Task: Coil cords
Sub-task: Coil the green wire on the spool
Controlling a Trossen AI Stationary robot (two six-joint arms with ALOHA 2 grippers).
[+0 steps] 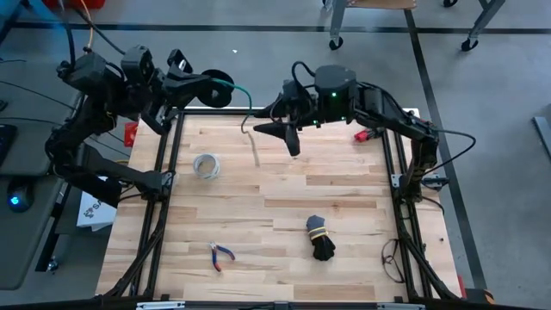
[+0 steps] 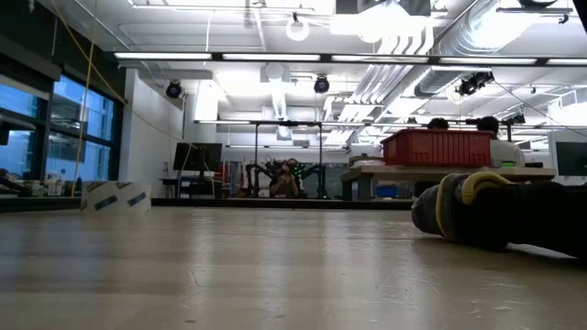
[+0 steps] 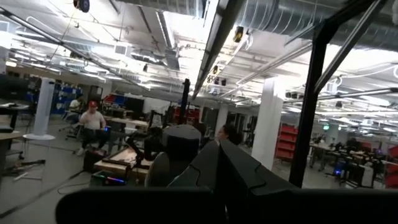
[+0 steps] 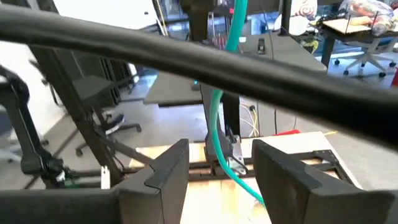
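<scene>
Left gripper (image 1: 225, 83), jaws closed on the coil (image 1: 209, 91), is hanging beyond the table's far edge; right gripper (image 1: 293, 148), jaws open, is reaching to grasp the green tail (image 4: 217, 118).

High view looks straight down over whole worktop (image 1: 284, 189). Low view sits at worktop level, very near black glove (image 2: 500, 213), shared with high view. Wrist views face outward into room.
</scene>
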